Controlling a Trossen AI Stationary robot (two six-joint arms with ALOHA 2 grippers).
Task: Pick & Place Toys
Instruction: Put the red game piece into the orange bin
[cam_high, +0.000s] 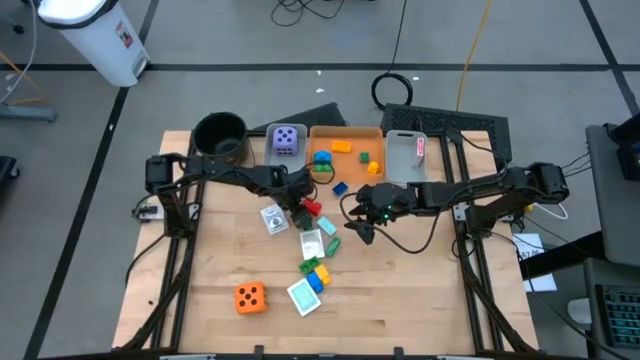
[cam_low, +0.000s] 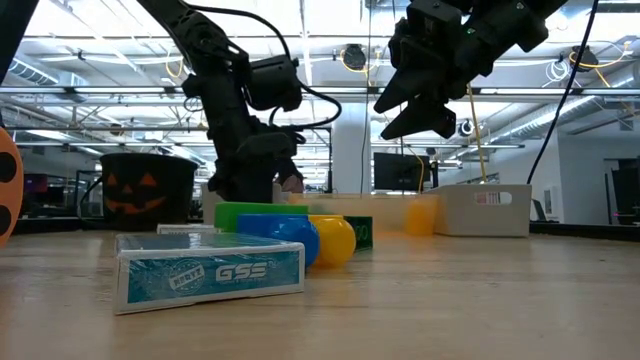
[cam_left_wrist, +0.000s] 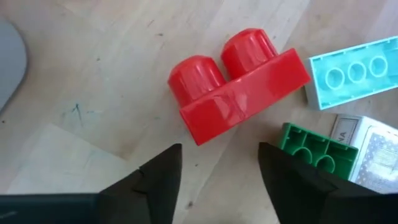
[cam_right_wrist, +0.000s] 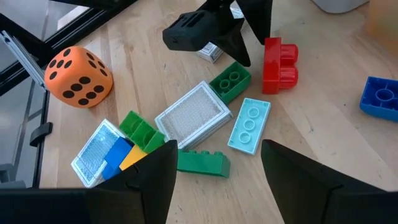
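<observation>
My left gripper hangs just above the red brick, jaws parted, nothing held; the brick lies on its side mid-table. Best approach, I judge: centre over its body, drop, pinch the flat sides. Right gripper waits open to the right of the pile.

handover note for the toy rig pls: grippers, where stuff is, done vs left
Left gripper: open, empty, over the red brick on the table.
Right gripper: open, empty, to the right of the loose pile.
Done: purple die in the grey bin; a few bricks in the orange bin.
Left: red brick, pile of bricks and cards, blue brick, orange die near the front edge.
</observation>
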